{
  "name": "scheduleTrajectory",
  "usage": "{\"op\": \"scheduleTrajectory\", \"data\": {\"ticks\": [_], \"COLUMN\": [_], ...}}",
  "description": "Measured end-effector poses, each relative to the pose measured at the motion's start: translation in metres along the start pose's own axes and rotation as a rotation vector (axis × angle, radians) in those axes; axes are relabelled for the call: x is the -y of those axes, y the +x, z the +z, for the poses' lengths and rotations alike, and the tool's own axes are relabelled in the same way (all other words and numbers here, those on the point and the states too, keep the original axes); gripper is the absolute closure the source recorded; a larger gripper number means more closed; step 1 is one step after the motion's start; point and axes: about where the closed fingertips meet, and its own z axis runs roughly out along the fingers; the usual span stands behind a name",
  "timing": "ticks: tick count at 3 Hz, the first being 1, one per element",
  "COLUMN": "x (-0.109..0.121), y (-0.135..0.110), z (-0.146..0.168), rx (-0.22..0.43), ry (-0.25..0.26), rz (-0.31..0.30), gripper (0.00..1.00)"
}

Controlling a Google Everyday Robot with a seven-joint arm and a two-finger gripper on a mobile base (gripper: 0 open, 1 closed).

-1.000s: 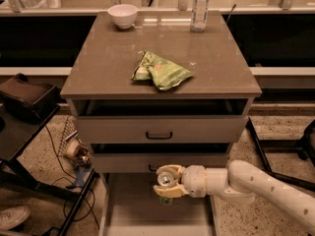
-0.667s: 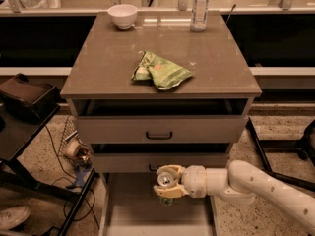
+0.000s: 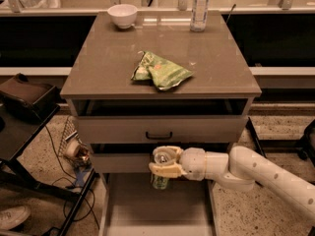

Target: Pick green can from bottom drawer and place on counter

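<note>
My gripper (image 3: 162, 163) comes in from the right on a white arm and is shut on the green can (image 3: 160, 180). The can is upright, its silver top showing between the fingers, its dark-green body hanging below them. It is held above the bottom drawer (image 3: 147, 210), which is pulled open with a plain flat floor. The can sits in front of the middle drawer's face. The counter (image 3: 108, 58) is the glossy grey-brown cabinet top above.
On the counter lie a wrinkly green snack bag (image 3: 160, 72), a white bowl (image 3: 122, 15) at the back left and a clear bottle (image 3: 199, 7) at the back right. A black stand (image 3: 24, 107) and cables (image 3: 74, 151) are left of the cabinet.
</note>
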Motion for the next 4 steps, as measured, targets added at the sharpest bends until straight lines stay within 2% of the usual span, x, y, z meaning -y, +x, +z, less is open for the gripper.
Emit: {"op": "scheduleTrajectory", "data": {"ticks": [1,2,3,4], "x": [0.008,0.008,-0.009,-0.019], "y": [-0.072,-0.128,-0.204,-0.25], "z": [0.0,0.003,0.01,0.016], "rx": [0.075,0.112,0.121,0.129], "ry": [0.029,0.036,0.04,0.025], "rz": [0.017,-0.016,-0.105,-0.164], "gripper": [1.0,1.0,1.0,1.0]}}
